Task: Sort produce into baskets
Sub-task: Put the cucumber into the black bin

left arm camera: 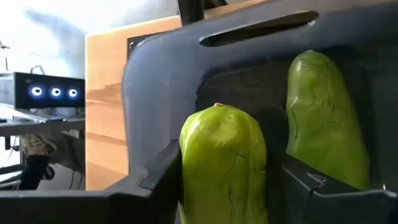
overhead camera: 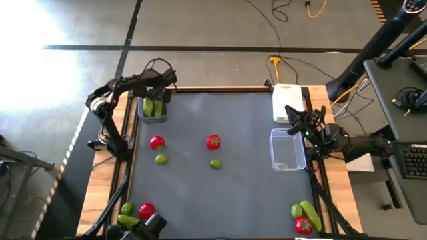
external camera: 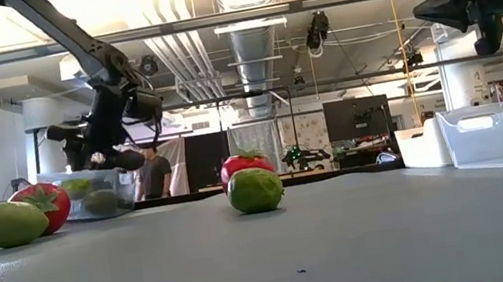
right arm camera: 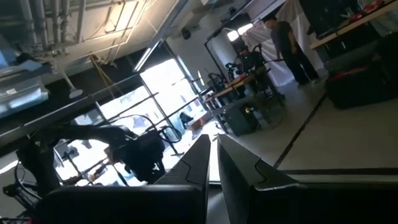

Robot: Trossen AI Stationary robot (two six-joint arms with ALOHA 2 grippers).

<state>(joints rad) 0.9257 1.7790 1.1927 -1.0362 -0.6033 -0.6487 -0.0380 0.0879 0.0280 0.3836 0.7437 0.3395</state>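
High view: dark grey mat [overhead camera: 220, 200] on wooden table [overhead camera: 100, 193]. Left gripper [overhead camera: 158, 95] over dark grey basket [overhead camera: 153, 110], part open around released cucumber [left arm camera: 224, 165]; second cucumber [left arm camera: 323, 124] beside. Right gripper [overhead camera: 298, 121] pressed together above clear basket [overhead camera: 287, 149]. Tomatoes, limes scattered between. Person [external camera: 150, 172] in room behind.

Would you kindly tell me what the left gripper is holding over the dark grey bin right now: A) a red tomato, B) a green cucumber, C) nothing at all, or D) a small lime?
C: the left wrist view shows a green cucumber released between the left gripper's part-open fingers, lying in the dark grey bin, where another cucumber already lies.
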